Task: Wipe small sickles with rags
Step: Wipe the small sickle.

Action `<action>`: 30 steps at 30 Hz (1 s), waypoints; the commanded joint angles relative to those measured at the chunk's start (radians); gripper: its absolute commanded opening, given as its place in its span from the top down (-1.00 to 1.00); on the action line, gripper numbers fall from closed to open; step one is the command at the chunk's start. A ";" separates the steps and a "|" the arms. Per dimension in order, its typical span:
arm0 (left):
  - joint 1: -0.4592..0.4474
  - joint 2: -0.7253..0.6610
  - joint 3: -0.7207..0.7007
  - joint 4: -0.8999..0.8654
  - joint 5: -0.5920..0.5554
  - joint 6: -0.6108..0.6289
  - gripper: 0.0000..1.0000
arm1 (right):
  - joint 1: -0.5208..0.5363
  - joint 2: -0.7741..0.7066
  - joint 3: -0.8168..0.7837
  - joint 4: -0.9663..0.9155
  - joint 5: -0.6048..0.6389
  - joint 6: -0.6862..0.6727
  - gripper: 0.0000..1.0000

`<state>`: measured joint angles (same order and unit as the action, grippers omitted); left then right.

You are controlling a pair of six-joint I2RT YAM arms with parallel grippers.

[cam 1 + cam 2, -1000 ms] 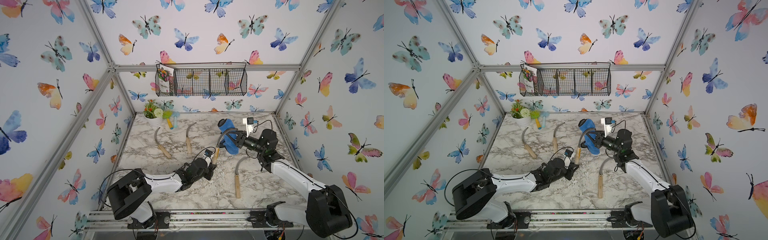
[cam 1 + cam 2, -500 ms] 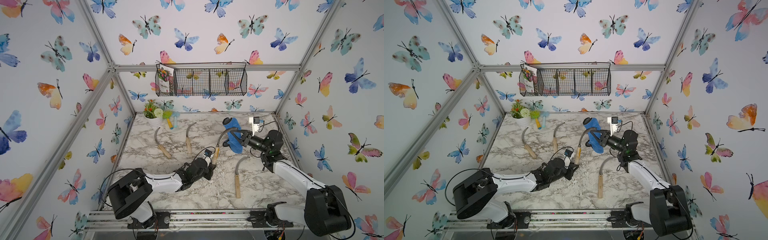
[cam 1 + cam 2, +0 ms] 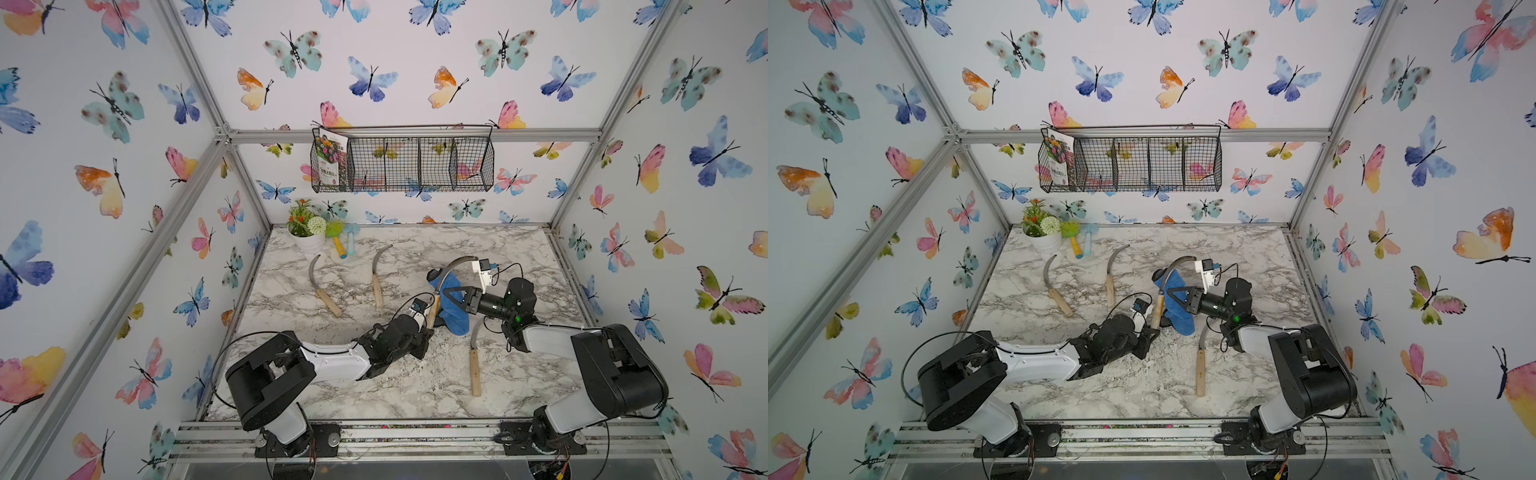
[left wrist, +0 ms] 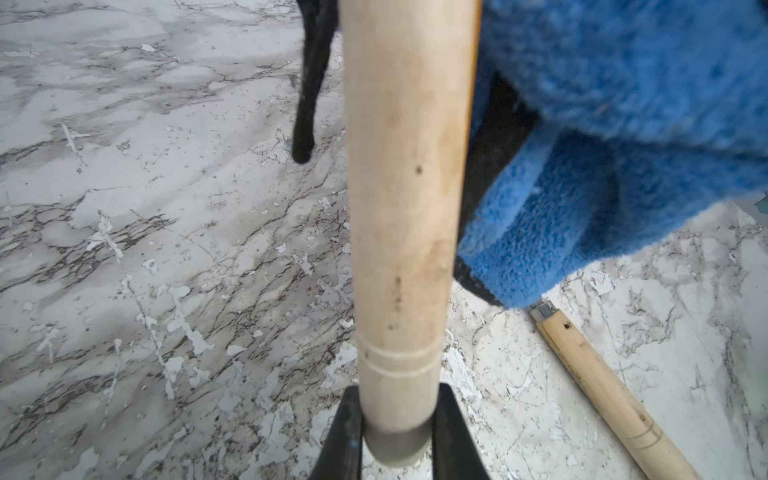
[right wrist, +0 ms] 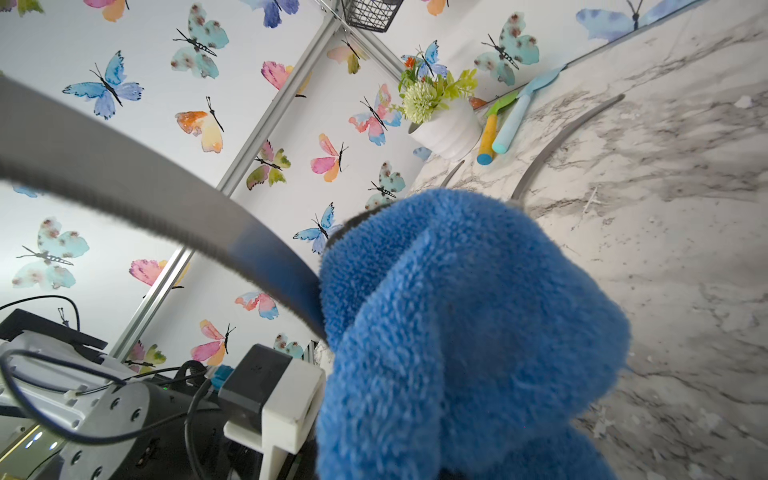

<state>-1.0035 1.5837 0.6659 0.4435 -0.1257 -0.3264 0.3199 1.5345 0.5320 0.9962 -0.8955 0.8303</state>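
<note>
- The held sickle (image 3: 453, 264) has a thin, curved grey metal blade with a finely toothed inner edge. Its handle is smooth, round pale wood, with two scored rings near the butt.
- The left gripper (image 4: 397, 432) is clamped on that butt. The sickle's long axis rises from the marble-patterned table (image 3: 519, 374), leaning toward the back wall, and the blade arcs over toward the right arm.
- The rag (image 5: 478, 332) is fluffy blue terry cloth. The right gripper (image 3: 448, 296) is closed on it, pinching it. The rag is folded around the lower blade just above the handle, and its free end hangs close to the table.
- The far-left sickle (image 3: 324, 286) and the middle sickle (image 3: 377, 274) lie flat near the back. Their handles point toward the robot and their blade tips toward the back wall.
- The front sickle (image 3: 474, 370) lies just beside the right arm, with its handle toward the front edge. The upper part of its blade is hidden under the rag and arm.
- A black wire basket (image 3: 415, 166) on the back wall holds a seed packet (image 3: 331, 160) with a flower photo. The print on the packet is too small to read.
</note>
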 commanded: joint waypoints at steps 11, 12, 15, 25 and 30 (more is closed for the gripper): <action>-0.006 0.015 0.024 0.004 0.013 0.005 1.00 | -0.157 -0.207 0.169 -0.029 -0.072 0.067 0.94; -0.006 0.014 0.024 0.002 0.013 0.005 1.00 | -0.159 -0.215 0.173 -0.029 -0.073 0.072 0.94; -0.006 0.012 0.025 0.001 0.011 0.005 1.00 | -0.159 -0.224 0.171 -0.032 -0.080 0.075 0.94; -0.006 0.014 0.029 -0.002 0.006 0.006 1.00 | -0.022 -0.039 0.077 0.137 -0.049 0.085 0.95; -0.006 0.015 0.029 0.000 -0.001 0.008 1.00 | 0.033 0.119 0.091 0.244 -0.047 0.123 0.95</action>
<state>-1.0035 1.5879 0.6807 0.4358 -0.1287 -0.3267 0.3355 1.6070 0.6262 1.1294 -0.9325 0.9363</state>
